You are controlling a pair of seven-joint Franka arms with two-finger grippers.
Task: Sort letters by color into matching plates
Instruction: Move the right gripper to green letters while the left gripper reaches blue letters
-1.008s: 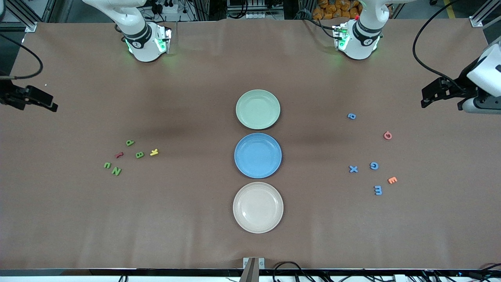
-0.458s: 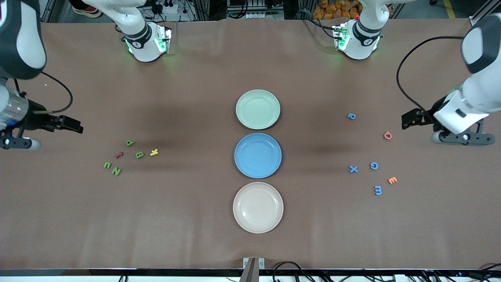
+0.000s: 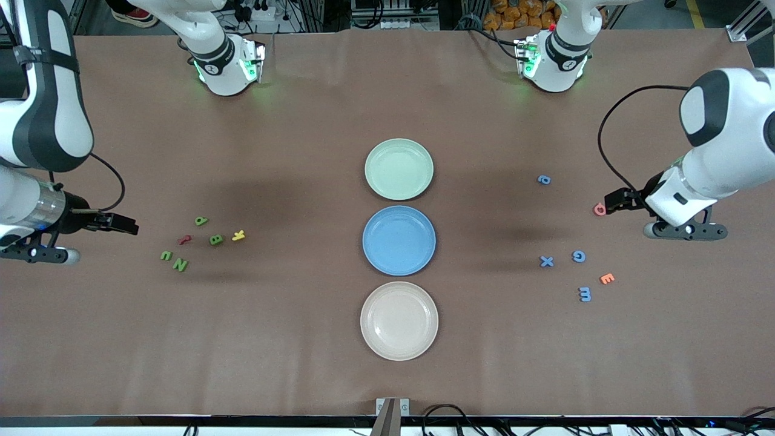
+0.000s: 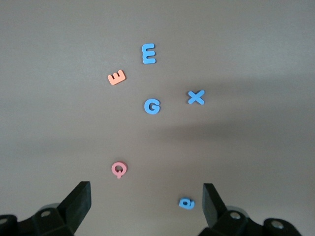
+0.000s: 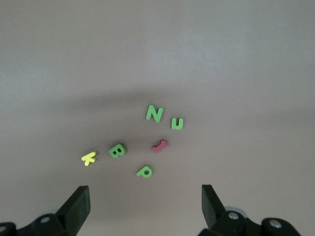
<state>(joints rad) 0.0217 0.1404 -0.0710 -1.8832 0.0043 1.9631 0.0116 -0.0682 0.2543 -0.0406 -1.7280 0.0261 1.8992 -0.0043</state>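
Green plate (image 3: 399, 169), blue plate (image 3: 399, 240), beige plate (image 3: 399, 321) — all hold nothing; both grippers' fingers spread, gripping nothing.

Scattered letters (image 3: 215, 240) flank three empty, lined-up plates (image 3: 399, 169).

Even overhead light, soft shadows

I see three plates (image 3: 399, 168) in a row at the table's (image 3: 387, 375) middle, running toward the front camera. One cluster of letters (image 3: 200, 241) lies toward the right arm's end from the middle plate (image 3: 399, 240); another cluster (image 3: 578, 257) lies toward the left arm's end.
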